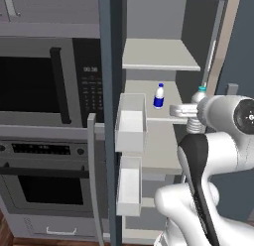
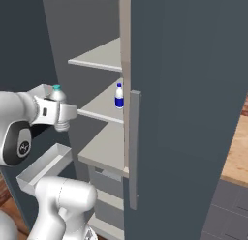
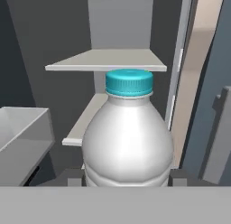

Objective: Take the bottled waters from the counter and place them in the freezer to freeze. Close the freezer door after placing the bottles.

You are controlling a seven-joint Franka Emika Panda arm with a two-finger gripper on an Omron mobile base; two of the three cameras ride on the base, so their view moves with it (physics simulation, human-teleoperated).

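Note:
My gripper (image 1: 195,112) (image 2: 60,111) is shut on the clear bottled water with the teal cap (image 1: 198,96) (image 2: 58,94) (image 3: 128,137), upright, just in front of the open freezer (image 1: 161,54) (image 2: 99,57). In the hand view its dark fingers (image 3: 74,175) press the bottle's sides. The blue-labelled bottled water (image 1: 158,96) (image 2: 119,96) stands upright on the middle shelf (image 1: 171,113) (image 2: 99,108). The freezer door (image 1: 110,66) is swung open at the left, with white bins (image 1: 131,122) (image 2: 43,169) (image 3: 22,137). A strip of tan counter (image 2: 237,152) shows at the far right.
A built-in microwave (image 1: 44,84) and oven (image 1: 47,183) sit left of the open door. To the right stands a closed slate-blue panel (image 2: 189,113) with a long vertical handle (image 2: 134,147). An upper shelf (image 1: 158,54) (image 3: 108,60) and a lower shelf (image 2: 104,149) are bare.

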